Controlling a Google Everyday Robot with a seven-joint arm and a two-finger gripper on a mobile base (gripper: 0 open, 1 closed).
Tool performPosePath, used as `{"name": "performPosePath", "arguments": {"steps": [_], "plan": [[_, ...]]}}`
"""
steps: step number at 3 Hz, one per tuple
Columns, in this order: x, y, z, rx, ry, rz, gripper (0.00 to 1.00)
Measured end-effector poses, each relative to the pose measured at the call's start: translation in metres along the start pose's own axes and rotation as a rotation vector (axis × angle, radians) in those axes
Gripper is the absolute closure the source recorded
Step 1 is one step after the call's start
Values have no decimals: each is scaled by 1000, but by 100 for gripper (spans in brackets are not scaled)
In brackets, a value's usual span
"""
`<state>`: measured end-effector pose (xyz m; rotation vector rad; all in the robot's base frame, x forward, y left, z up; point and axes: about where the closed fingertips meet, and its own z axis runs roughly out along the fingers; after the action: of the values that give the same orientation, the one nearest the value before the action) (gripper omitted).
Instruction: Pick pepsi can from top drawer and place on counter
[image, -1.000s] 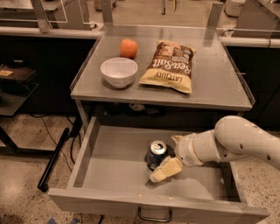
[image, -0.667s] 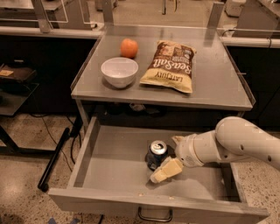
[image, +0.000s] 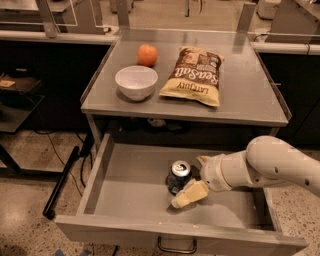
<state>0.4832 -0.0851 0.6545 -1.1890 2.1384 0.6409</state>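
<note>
The pepsi can (image: 178, 175), dark blue with a silver top, stands upright in the open top drawer (image: 125, 192), near its middle. My gripper (image: 191, 178) reaches in from the right at the can's right side. Its jaws are open: the near cream finger (image: 190, 194) lies in front of the can and the far finger (image: 203, 160) sits behind and to the right of it. The can rests on the drawer floor. The counter (image: 250, 95) is the grey tabletop above the drawer.
On the counter stand a white bowl (image: 136, 82), an orange (image: 147, 54) and a chip bag (image: 194, 75). The drawer's dark loop handle (image: 176, 247) is at its front centre. Black side tables flank the counter. A dark pole (image: 62, 180) leans on the floor at the left.
</note>
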Motion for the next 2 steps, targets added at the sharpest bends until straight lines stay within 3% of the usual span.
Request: {"name": "performPosePath", "arguments": {"steps": [2], "plan": [[-7, -15, 8, 15, -24, -5, 0]]}}
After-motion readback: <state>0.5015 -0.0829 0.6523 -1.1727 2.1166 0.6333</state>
